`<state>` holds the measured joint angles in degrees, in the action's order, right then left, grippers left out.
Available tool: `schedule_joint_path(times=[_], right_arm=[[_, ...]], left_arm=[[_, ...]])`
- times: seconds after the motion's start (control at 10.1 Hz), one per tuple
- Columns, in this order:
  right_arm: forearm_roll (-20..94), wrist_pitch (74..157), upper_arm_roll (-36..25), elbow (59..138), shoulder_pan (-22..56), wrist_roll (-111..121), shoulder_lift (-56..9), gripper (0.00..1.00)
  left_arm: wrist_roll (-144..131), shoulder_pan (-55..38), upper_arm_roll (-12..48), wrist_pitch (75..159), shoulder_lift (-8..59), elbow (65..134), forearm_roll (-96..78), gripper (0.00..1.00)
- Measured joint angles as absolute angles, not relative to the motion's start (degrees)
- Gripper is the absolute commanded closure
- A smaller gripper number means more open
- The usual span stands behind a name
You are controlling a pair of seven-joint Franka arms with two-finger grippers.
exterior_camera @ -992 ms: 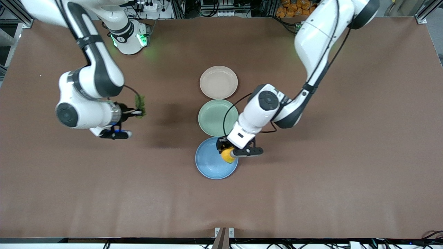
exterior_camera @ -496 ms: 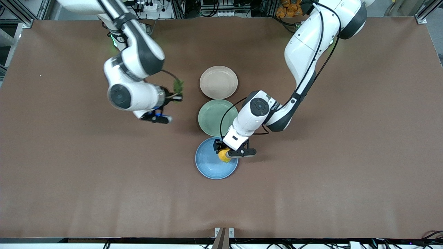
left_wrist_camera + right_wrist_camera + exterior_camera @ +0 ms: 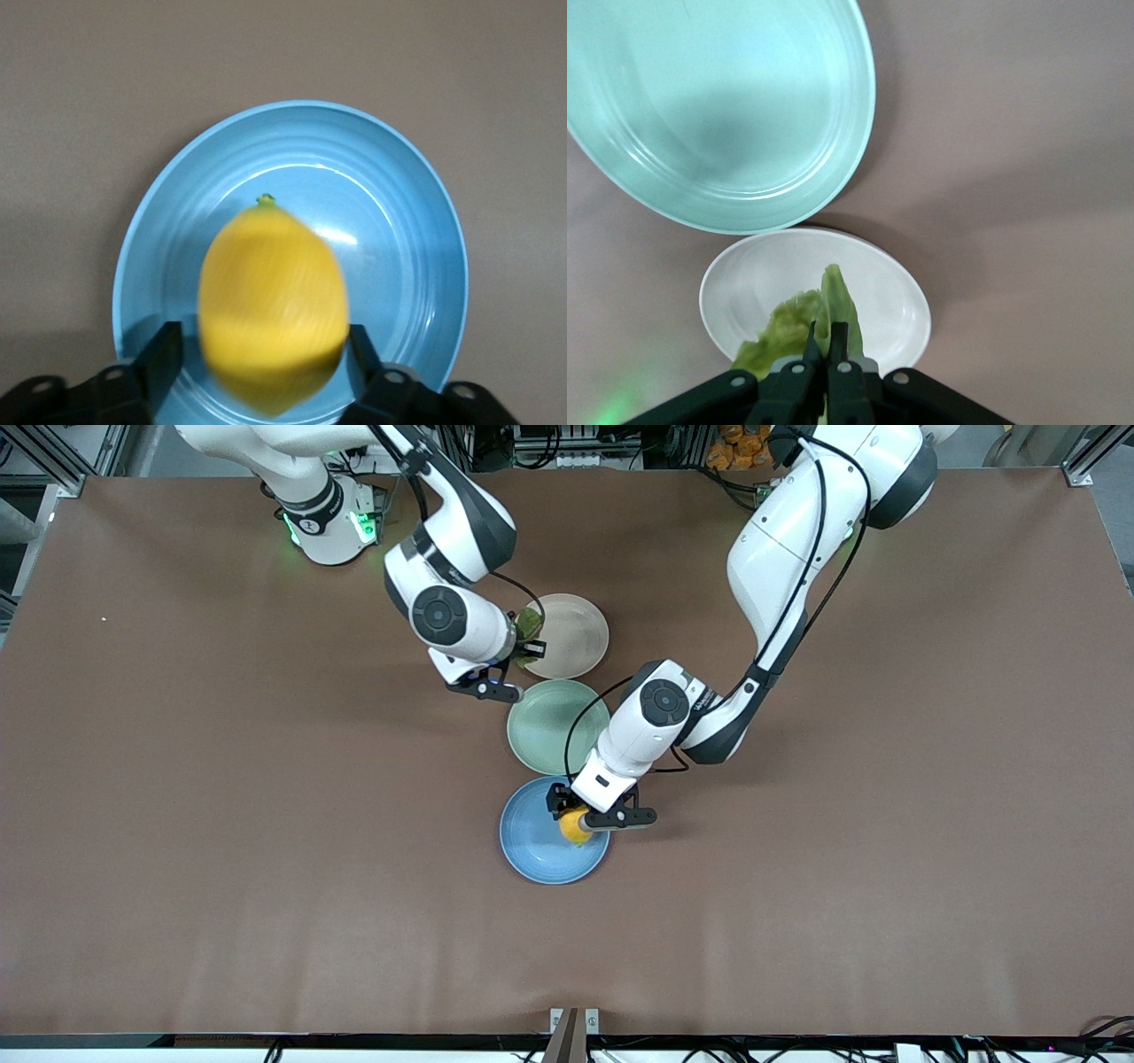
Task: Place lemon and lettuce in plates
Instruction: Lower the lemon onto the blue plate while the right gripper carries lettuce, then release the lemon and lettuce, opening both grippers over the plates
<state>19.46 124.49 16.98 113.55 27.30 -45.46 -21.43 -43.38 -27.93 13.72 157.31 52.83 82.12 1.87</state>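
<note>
Nearest the front camera we see the light blue plate, and over its edge toward the left arm's end of the table hangs the left gripper, opening to let go of the lemon. In the left wrist view the lemon sits between the 2 fingers above the blue plate. Next farther lies the mint green plate, bare. Farthest is the pink-beige plate; over its rim toward the right arm's end of the table the right gripper pinches the lettuce. The right wrist view shows the leaf above that plate.
</note>
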Motion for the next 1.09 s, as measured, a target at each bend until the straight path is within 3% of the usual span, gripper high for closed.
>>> schedule_joint_path(times=[0.3,0.6,0.69,0.79,0.89,1.09], right_arm=[[19.5,132.3,17.0,113.8,30.6,-47.8,-26.0,1.0],[19.5,133.0,17.0,113.6,31.3,-49.1,-26.9,1.0],[19.5,132.9,17.0,113.5,31.4,-49.4,-26.9,0.6],[19.5,132.8,17.0,113.5,31.5,-50.1,-26.9,0.53],[19.5,132.8,17.0,113.5,31.6,-51.4,-26.9,0.01],[19.5,132.8,17.0,113.3,31.7,-52.4,-26.9,0.0]], left_arm=[[-42.4,-27.9,13.5,157.3,52.9,82.1,1.9,0.0],[-42.4,-27.9,13.4,157.2,52.8,81.9,1.9,0.0],[-42.4,-27.8,13.4,156.7,52.7,81.4,1.9,0.0],[-42.4,-27.6,13.4,155.6,52.4,80.9,1.9,0.0],[-42.4,-27.3,13.4,154.0,51.6,80.2,1.9,0.0],[-42.4,-25.9,13.4,148.4,48.1,79.3,1.9,0.0]])
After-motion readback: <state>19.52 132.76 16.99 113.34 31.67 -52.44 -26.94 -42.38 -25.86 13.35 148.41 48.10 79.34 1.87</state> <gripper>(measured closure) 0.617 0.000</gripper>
